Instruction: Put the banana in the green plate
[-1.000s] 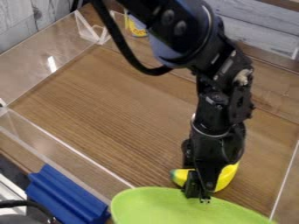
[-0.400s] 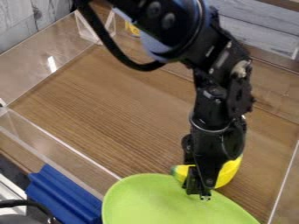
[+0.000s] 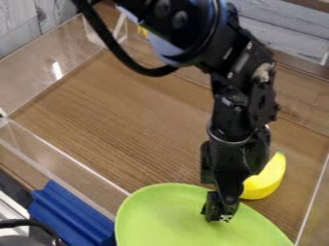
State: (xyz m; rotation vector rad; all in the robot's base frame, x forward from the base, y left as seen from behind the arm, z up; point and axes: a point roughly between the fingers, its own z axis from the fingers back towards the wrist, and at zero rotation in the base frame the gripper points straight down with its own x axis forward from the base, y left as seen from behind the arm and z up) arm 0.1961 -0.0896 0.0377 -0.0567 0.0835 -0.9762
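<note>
A wooden bench [image 3: 115, 115] sits inside clear walls. Nearest, the green plate [image 3: 161, 219] fills the lower edge. The fingers [image 3: 220, 209] hang closed above it, holding nothing. The banana [image 3: 265, 177] lies just beyond the plate's rim.

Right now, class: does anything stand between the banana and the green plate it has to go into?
Nothing visible does. The banana lies on the wooden table right at the green plate's right rim, with no other object between them. The gripper hangs over the plate, beside the banana rather than between the two.
</note>
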